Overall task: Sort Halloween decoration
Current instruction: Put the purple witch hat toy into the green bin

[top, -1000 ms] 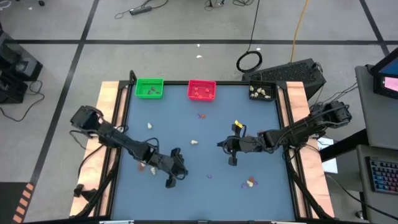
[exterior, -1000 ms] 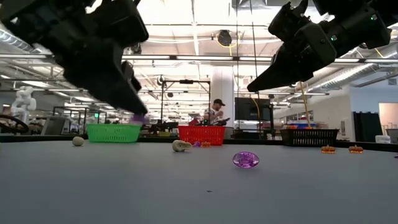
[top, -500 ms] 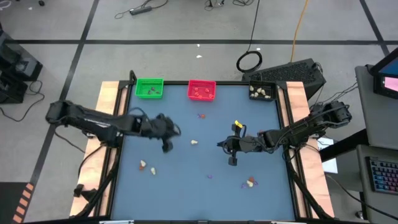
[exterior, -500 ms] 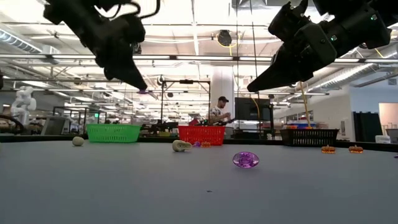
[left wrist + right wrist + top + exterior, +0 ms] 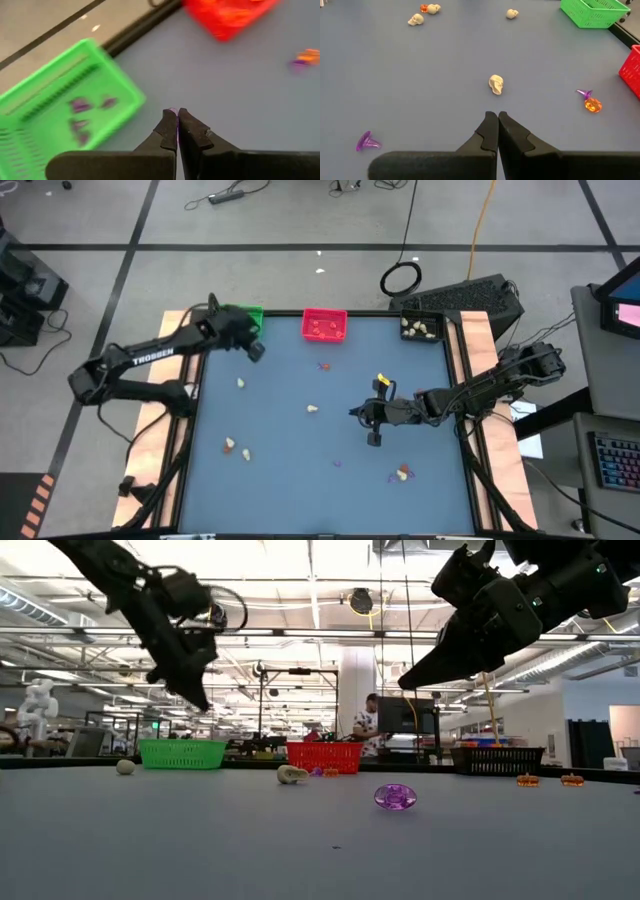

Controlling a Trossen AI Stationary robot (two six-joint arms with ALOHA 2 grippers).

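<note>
left gripper [image 5: 255, 352] is up off the table at the far left corner, right next to the green tray [image 5: 246, 313], arm lying partly over the tray in the high view. fingers pressed together w/ a thin sliver of purple [image 5: 174, 114] showing between the tips in the left wrist view; looks like a small purple trinket pinched there, tho it's too small to be sure. green tray already has a few purple bits [image 5: 80, 106] inside. in the low view the gripper hangs high above the tray's end of the table.

right gripper [image 5: 353, 414] hangs over the mid-right part of the blue table [image 5: 290, 450], jaws fully closed, nothing between them.

halloween decoration is scattered: cream skull [image 5: 496, 84] near centre, just ahead of the right gripper's tips; another cream skull [image 5: 241, 383] toward the left; two pieces [image 5: 237, 447] near the front left, a cream one and one w/ orange. purple piece [image 5: 323, 365] w/ an orange one beside it sits in front of the red tray [image 5: 324, 325]. purple trinket [image 5: 394, 796] lies nearest the low cam. cream, orange + purple cluster [image 5: 401, 473] near front right. red tray holds orange bits, black tray [image 5: 421, 327] at far right holds cream skulls.
</note>
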